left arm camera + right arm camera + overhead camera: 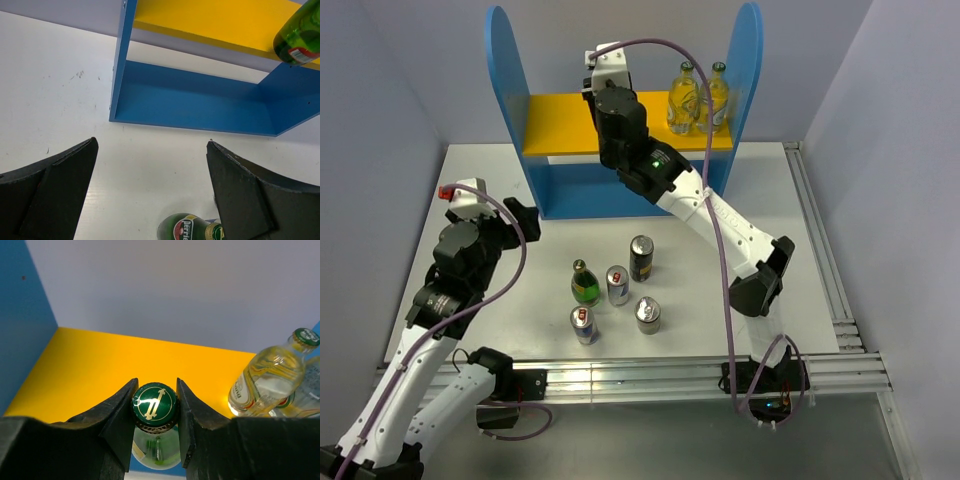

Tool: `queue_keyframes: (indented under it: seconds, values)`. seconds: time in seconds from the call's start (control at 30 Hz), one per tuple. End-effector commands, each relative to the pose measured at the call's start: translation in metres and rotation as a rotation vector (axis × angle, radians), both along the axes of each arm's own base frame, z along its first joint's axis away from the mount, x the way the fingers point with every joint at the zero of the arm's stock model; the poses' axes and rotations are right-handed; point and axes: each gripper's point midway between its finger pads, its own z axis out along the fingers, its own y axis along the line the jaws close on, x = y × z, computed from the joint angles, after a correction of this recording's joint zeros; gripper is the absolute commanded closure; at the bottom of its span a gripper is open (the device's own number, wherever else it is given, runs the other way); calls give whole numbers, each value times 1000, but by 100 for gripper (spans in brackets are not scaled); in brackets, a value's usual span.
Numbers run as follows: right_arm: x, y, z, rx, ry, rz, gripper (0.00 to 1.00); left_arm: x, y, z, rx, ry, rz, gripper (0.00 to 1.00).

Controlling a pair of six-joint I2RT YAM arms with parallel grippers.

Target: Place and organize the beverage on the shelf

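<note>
The task is partly complete. The shelf (510, 110) stands at 12 o'clock on the table (820, 200). Two pale bottles (682, 98) stand upright, close together, at the 3 o'clock end of the yellow board (560, 125). The right claw (156, 385) is closed on a green bottle (155, 407), its fingers pressed against both sides of the cap. It holds the bottle at the front edge of the yellow board, toward 9 o'clock from the pale bottles. Whether the base touches the board cannot be determined. No drink shows on the blue lower tier (200, 107).

Five drinks stand upright on the table, grouped at 6 o'clock from the shelf:
- A second green bottle (585, 285) is at the group's 9 o'clock.
- A silver-blue can (617, 285) stands just beside it at the centre.
- A dark can (641, 258) is at 1 o'clock.
- A second silver-blue can (583, 325) is at 7 o'clock.
- A fourth can (647, 315), whose colour is hard to tell, is at 5 o'clock.

The left claw (151, 145) is spread wide and holds nothing. It hovers over the table at 9 o'clock from the group, facing the shelf.

Judgement: two drinks are placed and a third is at the point of release. Five transfers are left, and the drinks must then be grouped by kind.
</note>
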Motion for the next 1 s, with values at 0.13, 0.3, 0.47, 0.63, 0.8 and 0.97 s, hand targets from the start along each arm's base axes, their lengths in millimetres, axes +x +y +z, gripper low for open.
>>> queue_keyframes:
  seconds: [0.13,0.3,0.47,0.63,0.8,0.97]
  values:
    - [1,-30,105,252,-265,7,100,3,-3,-5,22,16,-14,4]
    - [19,-34,104,289,-279,3,100,4,-5,-8,23,25,-23,4]
    - [35,-30,96,334,-269,37,100,7,-7,-12,30,41,-28,4]
    - [47,-19,81,323,-251,53,100,7,-6,-13,32,42,-28,4]
    - [58,-9,62,306,-221,59,100,7,-7,-12,33,41,-30,4]
    - [63,-5,54,302,-211,59,85,7,-8,-13,33,44,-39,4]
